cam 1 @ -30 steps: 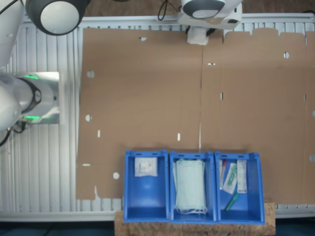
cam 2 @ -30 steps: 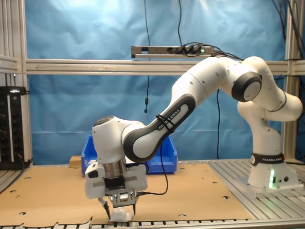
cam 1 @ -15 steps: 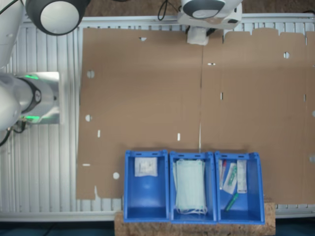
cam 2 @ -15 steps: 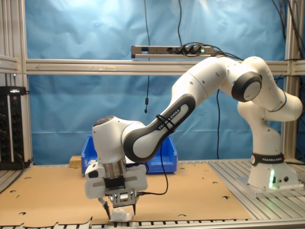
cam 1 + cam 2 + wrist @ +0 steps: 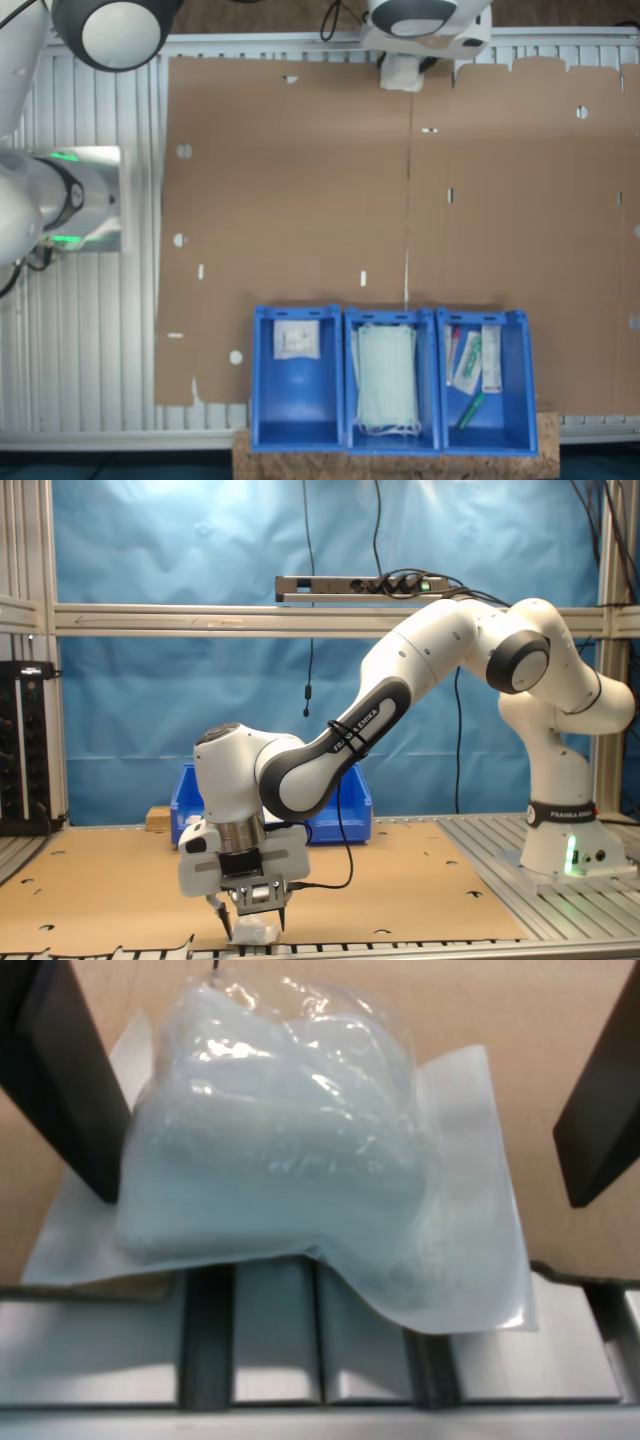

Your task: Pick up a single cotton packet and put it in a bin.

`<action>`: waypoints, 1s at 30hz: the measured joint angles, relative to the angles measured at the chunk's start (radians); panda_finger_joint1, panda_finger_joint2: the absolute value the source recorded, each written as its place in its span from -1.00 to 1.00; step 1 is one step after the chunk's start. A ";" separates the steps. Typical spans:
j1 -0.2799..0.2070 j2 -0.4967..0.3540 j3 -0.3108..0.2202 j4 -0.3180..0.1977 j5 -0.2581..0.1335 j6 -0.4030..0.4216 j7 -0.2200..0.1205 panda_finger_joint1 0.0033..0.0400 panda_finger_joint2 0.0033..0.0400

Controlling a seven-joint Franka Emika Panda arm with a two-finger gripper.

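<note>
Cotton packet (image 5: pixel 270 1170): white, puffy, clear-film wrapped, flat sealed margins. Lies on the cardboard's edge, one margin overhanging the slatted surface. In the second exterior view it (image 5: pixel 254 932) sits at the near edge.

Bins (image 5: pixel 390 380): three blue, side by side.

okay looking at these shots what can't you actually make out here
- First exterior view: the cotton packet is partly hidden under the arm.
- Second exterior view: the blue bins are mostly blocked by the arm, their contents hidden.
- Wrist view: the gripper fingers are cut off by the picture's edges.
</note>
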State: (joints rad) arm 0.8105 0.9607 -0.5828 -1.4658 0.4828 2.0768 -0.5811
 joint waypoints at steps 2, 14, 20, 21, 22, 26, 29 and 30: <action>0.000 0.000 0.000 0.000 0.000 0.000 0.000 1.00 1.00; 0.000 0.000 0.000 0.000 0.000 0.000 0.000 1.00 1.00; 0.000 0.000 0.000 0.000 0.000 0.000 0.000 1.00 1.00; 0.000 0.000 0.000 0.000 0.000 0.000 0.000 1.00 1.00; 0.000 0.000 0.000 0.000 0.000 0.000 0.000 1.00 1.00; 0.000 0.000 0.000 0.000 0.000 0.000 0.000 0.74 0.74; 0.000 0.000 0.000 0.000 0.000 0.000 0.000 0.74 0.74; 0.000 0.000 0.000 0.000 0.000 0.000 0.000 0.74 0.74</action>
State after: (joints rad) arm 0.8105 0.9607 -0.5828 -1.4658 0.4828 2.0768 -0.5811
